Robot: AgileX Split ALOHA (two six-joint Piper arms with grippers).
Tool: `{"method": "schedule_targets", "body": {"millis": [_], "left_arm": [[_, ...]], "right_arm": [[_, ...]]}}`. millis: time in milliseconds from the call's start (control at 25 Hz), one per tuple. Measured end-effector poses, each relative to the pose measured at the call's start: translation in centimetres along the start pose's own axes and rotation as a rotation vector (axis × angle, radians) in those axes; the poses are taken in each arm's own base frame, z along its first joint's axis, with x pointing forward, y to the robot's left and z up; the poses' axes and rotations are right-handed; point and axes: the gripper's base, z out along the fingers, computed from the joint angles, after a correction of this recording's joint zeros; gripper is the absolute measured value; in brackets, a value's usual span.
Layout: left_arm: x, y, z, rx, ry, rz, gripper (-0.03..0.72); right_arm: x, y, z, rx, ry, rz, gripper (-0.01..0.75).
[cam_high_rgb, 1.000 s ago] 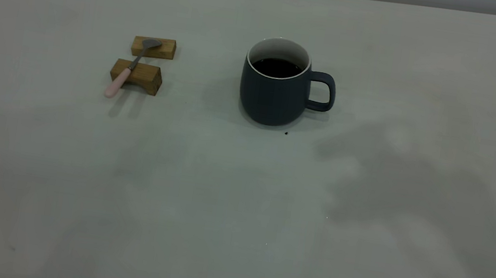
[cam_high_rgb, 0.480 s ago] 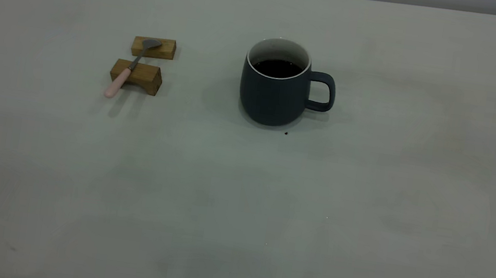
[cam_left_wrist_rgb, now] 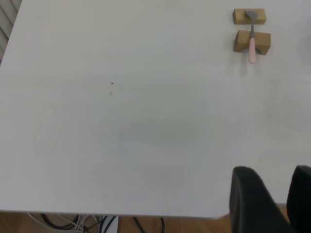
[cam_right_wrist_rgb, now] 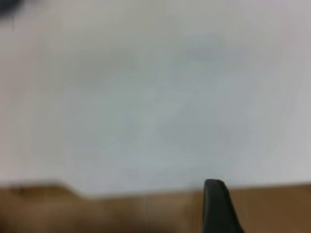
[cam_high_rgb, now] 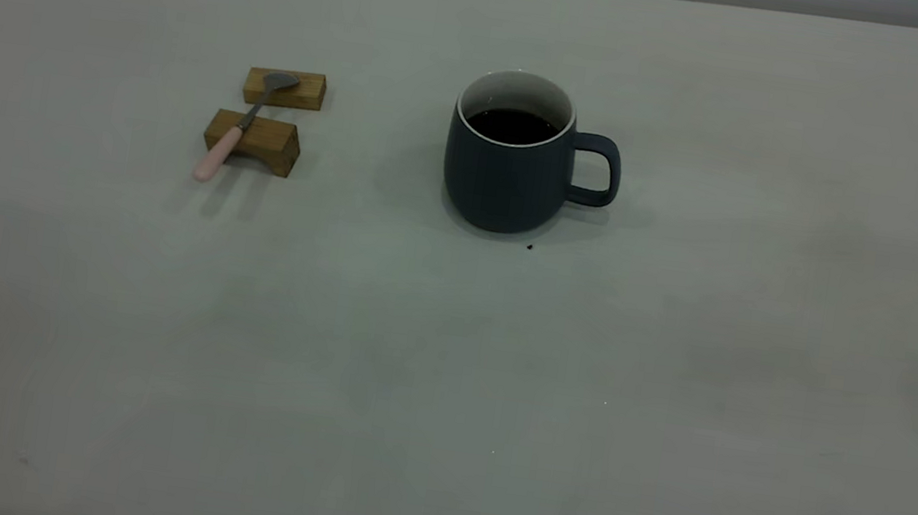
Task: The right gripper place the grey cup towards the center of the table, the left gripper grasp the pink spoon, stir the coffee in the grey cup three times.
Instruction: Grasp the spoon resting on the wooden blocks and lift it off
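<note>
The grey cup [cam_high_rgb: 506, 179] stands upright near the middle of the table [cam_high_rgb: 444, 363], its handle pointing right and dark coffee [cam_high_rgb: 513, 126] inside. To its left, the pink spoon [cam_high_rgb: 239, 128] lies across two wooden blocks, pink handle end overhanging the nearer block. Neither gripper appears in the exterior view. In the left wrist view, my left gripper [cam_left_wrist_rgb: 274, 170] hovers over the table's near edge, far from the spoon [cam_left_wrist_rgb: 251, 41], its fingertips apart with nothing between them. The right wrist view shows only one dark finger [cam_right_wrist_rgb: 216, 194] of my right gripper above the table edge.
The two brown wooden blocks [cam_high_rgb: 284, 87] [cam_high_rgb: 260, 141] sit one behind the other under the spoon. A tiny dark speck [cam_high_rgb: 530, 247] lies just in front of the cup. Cables [cam_left_wrist_rgb: 97, 223] hang below the table edge in the left wrist view.
A large shadow over the right part of the table has shrunk and vanished. The cup, spoon and blocks have not moved.
</note>
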Motion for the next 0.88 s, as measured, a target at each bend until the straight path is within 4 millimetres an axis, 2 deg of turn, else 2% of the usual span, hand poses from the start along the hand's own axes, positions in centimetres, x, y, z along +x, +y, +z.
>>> {"method": "schedule_targets", "body": {"millis": [280,880], "left_arm": [[0.0,0.0,0.0,0.0,0.0,0.001,0.26],[0.0,0.0,0.0,0.0,0.0,0.001,0.26]], "right_arm": [[2.7,-0.4,-2.9,-0.026,-0.265,0.026,0.491],[2.7,-0.5,-3.0,-0.022,-0.268,0.023,0.491]]}}
